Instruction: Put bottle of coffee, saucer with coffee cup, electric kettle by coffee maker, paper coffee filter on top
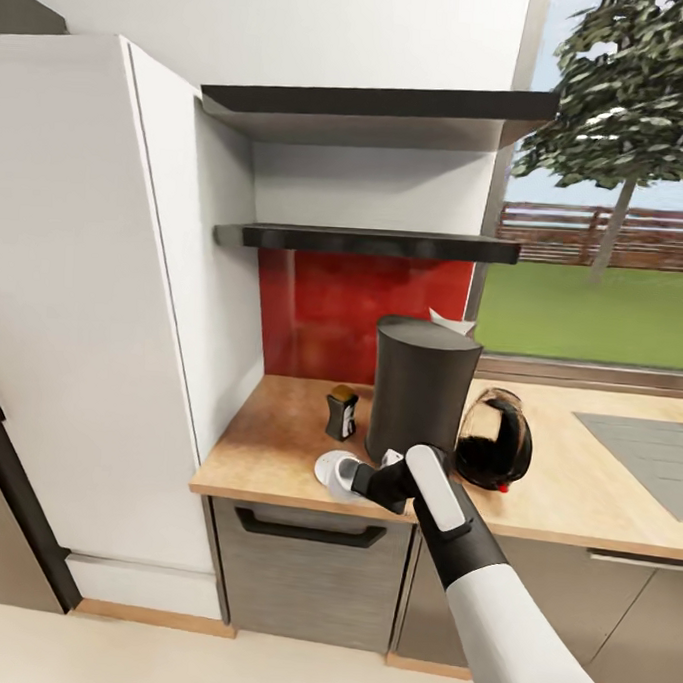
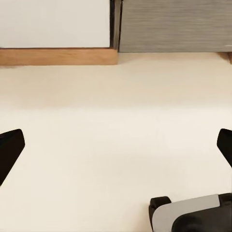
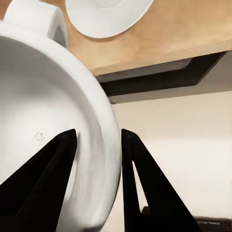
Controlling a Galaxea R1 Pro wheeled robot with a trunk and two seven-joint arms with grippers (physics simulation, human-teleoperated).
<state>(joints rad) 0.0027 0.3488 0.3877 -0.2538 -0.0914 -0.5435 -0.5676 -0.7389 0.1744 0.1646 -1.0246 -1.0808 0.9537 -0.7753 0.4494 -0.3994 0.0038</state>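
The coffee maker (image 1: 419, 396) hides most of the paper coffee filter (image 1: 451, 322); the coffee cup (image 3: 48, 125) is cropped.

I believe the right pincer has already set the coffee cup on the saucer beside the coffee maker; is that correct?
Not quite. The right pincer holds the coffee cup by its rim, beside the saucer rather than on it, as the right wrist view shows. The saucer does sit beside the coffee maker.

The left claw (image 2: 116, 150) hangs over a pale cream floor (image 2: 111, 125), its two black fingertips (image 2: 9, 150) spread wide at opposite edges. Beyond the floor runs a wooden plinth (image 2: 58, 56) under a white panel (image 2: 53, 21), with a grey wood-grain cabinet front (image 2: 174, 24) beside it. A white-and-black robot part (image 2: 193, 215) lies on the floor side.
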